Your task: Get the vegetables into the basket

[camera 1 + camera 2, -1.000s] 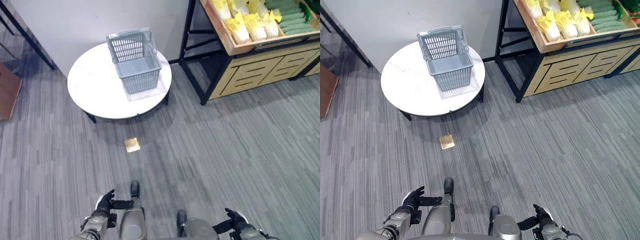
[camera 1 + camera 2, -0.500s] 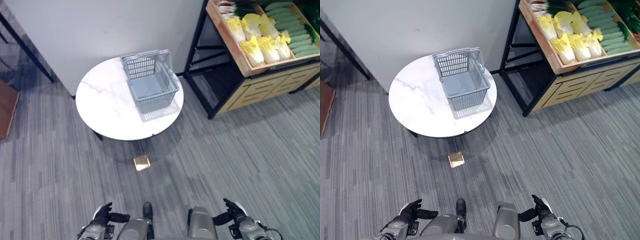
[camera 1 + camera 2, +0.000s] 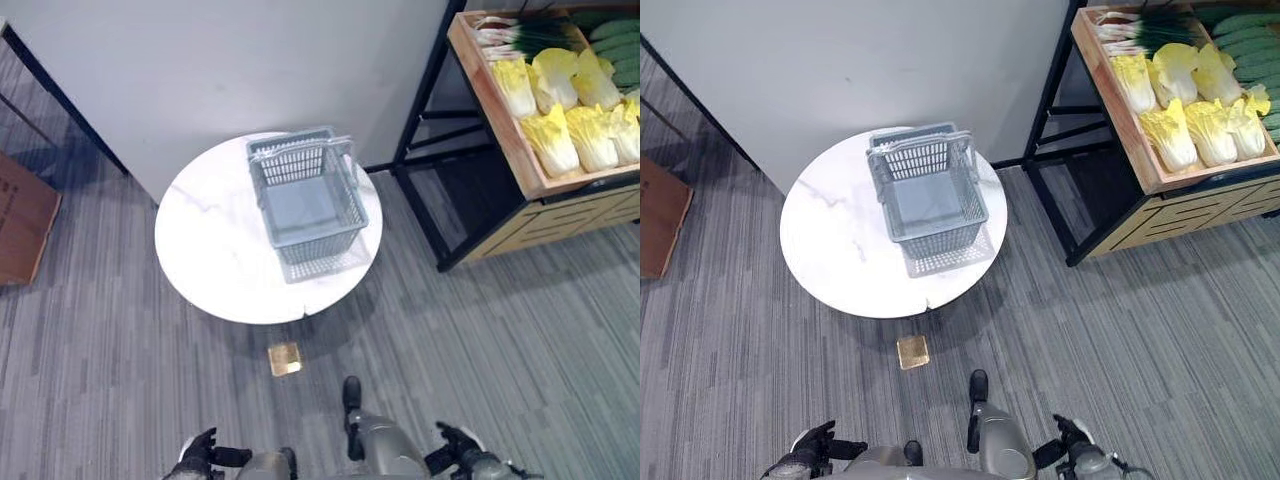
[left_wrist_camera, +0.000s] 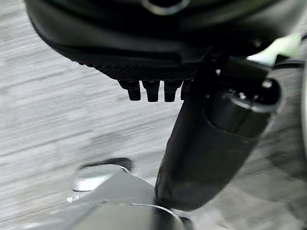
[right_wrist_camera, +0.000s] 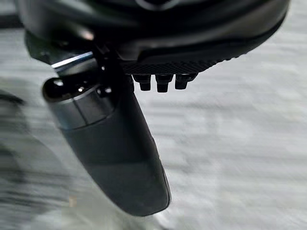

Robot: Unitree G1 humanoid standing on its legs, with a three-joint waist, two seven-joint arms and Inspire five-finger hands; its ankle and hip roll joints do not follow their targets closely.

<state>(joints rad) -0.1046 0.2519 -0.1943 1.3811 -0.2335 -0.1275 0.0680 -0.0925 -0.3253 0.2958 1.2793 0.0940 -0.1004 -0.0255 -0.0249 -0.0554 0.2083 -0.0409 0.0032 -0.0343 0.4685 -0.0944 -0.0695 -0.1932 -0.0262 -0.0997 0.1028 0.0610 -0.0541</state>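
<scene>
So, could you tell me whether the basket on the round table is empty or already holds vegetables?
Empty: the grey basket stands upright on the white table, and its bare floor shows through the open top.

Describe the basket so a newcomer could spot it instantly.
Find the round white table against the wall, left of the wooden produce shelf. The basket stands on its right half. It is grey slatted plastic, empty, and the one thing on the tabletop; the vegetables are on the shelf.
</scene>
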